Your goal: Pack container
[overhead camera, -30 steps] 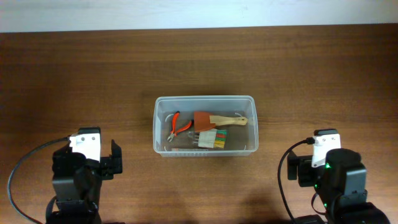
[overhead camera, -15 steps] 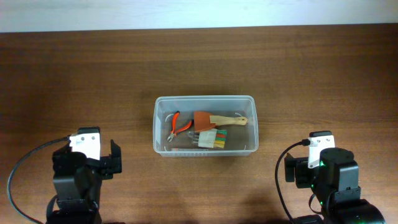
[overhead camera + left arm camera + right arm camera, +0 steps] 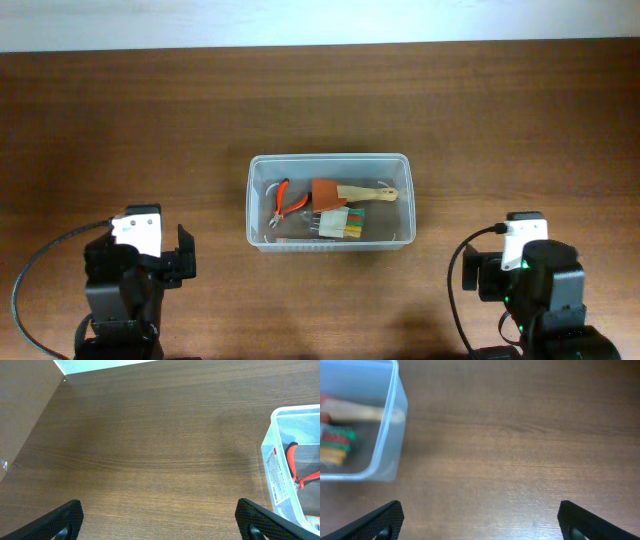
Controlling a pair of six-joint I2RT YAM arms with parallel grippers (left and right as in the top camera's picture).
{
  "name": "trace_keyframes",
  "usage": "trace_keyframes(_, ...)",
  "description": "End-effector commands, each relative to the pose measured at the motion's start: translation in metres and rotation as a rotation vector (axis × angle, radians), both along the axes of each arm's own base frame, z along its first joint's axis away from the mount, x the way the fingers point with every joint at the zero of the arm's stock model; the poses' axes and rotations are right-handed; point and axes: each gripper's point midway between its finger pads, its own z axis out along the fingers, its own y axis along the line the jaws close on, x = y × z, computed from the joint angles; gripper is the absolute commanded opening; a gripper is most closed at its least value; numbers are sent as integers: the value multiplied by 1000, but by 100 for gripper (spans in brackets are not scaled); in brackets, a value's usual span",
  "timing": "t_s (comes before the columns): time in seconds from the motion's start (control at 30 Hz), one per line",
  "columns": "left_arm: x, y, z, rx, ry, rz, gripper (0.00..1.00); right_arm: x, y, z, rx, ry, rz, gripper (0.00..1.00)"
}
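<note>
The clear plastic container (image 3: 329, 160) stands lidless at the table's middle. Inside lie orange-handled pliers (image 3: 284, 203), a wooden-handled brush (image 3: 352, 193) and a pack of coloured bits (image 3: 345, 222). Its left wall shows in the left wrist view (image 3: 278, 467), its right corner in the right wrist view (image 3: 390, 425). My left gripper (image 3: 159, 520) is open and empty over bare table, left of the container. My right gripper (image 3: 480, 520) is open and empty over bare table, right of the container.
The brown wooden table (image 3: 500, 120) ends at a white strip along the far edge (image 3: 320, 20). A black cable (image 3: 30, 275) loops beside the left arm.
The right arm shifted slightly left and back to the right. The left arm and the container's contents have not moved.
</note>
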Motion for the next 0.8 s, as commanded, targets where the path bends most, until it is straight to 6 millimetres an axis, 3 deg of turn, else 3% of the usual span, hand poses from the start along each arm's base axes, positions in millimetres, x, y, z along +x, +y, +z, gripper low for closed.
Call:
trace_keyframes(0.0,0,3,-2,-2,1,19,99,-3,-3,13,84,-105,-69,99)
trace_keyframes(0.17,0,3,-2,-2,1,19,99,-13,-5,41,100,-333,-69,99)
trace_keyframes(0.37,0,3,-2,-2,1,19,99,-15,-4,54,119,-601,-51,99)
trace_keyframes(0.6,0,3,-2,-2,1,19,99,18,3,50,139,-729,-12,99)
trace_keyframes(0.77,0,3,-2,-2,1,19,99,35,1,19,134,-738,-25,99)
